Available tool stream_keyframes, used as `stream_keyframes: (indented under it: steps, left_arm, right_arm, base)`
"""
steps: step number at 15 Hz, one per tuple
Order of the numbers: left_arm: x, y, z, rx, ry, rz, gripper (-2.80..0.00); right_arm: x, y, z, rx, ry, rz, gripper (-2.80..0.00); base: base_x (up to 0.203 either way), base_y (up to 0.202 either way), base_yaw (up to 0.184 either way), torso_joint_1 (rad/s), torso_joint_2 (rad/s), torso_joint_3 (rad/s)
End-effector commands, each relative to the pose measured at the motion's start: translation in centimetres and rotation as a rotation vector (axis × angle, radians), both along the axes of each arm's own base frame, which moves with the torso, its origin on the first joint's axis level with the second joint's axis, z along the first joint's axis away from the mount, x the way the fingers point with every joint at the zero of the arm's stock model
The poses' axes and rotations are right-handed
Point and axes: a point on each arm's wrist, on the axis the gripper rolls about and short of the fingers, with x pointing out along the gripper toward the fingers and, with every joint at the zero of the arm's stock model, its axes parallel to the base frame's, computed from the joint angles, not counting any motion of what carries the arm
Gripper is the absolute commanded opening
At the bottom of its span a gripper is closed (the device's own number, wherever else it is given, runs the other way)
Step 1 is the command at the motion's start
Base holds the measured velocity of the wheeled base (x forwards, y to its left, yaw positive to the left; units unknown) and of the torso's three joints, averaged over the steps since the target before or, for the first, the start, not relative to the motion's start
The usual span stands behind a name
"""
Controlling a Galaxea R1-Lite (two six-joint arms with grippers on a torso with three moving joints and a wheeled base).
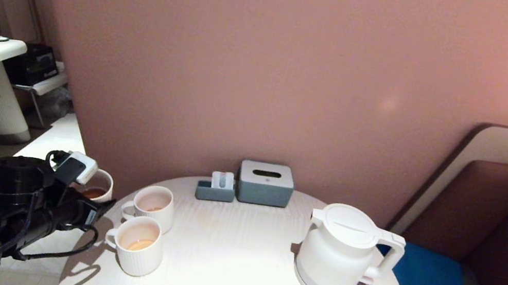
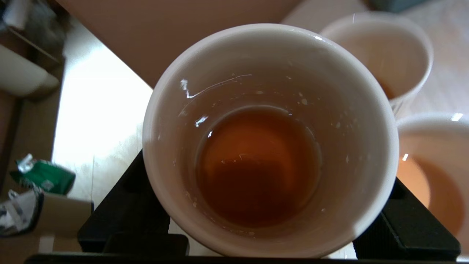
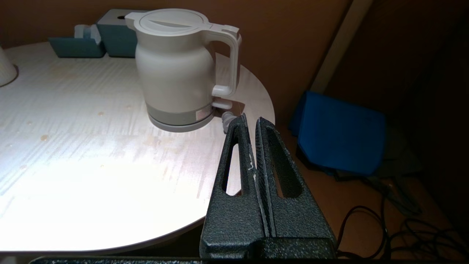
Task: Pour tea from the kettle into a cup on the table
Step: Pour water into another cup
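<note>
small plain white cup (image 2: 271, 139): outer wall and base hidden by its own rim; black left gripper (image 2: 269, 234) fingers (image 2: 406, 227) mostly covered by it. two ribbed white mugs (image 2: 384, 55) cut off at picture edges (wrist view). white plug (image 3: 228, 119) partly hidden behind right gripper (image 3: 253, 123).

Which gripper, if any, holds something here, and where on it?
The left gripper holds the cup by its outer wall, one finger on each side. The right gripper is shut on nothing.

Café corner (pink wall (image 1: 248, 58)): booth seat (image 1: 504, 233), round table (image 1: 237, 265).
</note>
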Motion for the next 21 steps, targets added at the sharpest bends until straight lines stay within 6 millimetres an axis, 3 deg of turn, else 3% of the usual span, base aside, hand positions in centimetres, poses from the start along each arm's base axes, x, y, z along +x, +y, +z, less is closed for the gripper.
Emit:
stream_keyframes:
  steps: [1, 21]
  left_arm:
    - [0.4, 0.0, 0.0, 0.002, 0.019, -0.003, -2.80]
    - [1.5, -0.3, 1.8, 0.268, 0.034, -0.119, -2.80]
  right_arm:
    - [0.0, 0.0, 0.0, -0.001, 0.001, 0.000, -2.80]
    - [0.0, 0.0, 0.0, -0.001, 0.001, 0.000, -2.80]
  base:
    - [0.000, 0.000, 0.000, 0.000, 0.00, 0.000]
    - [0.000, 0.000, 0.000, 0.000, 0.00, 0.000]
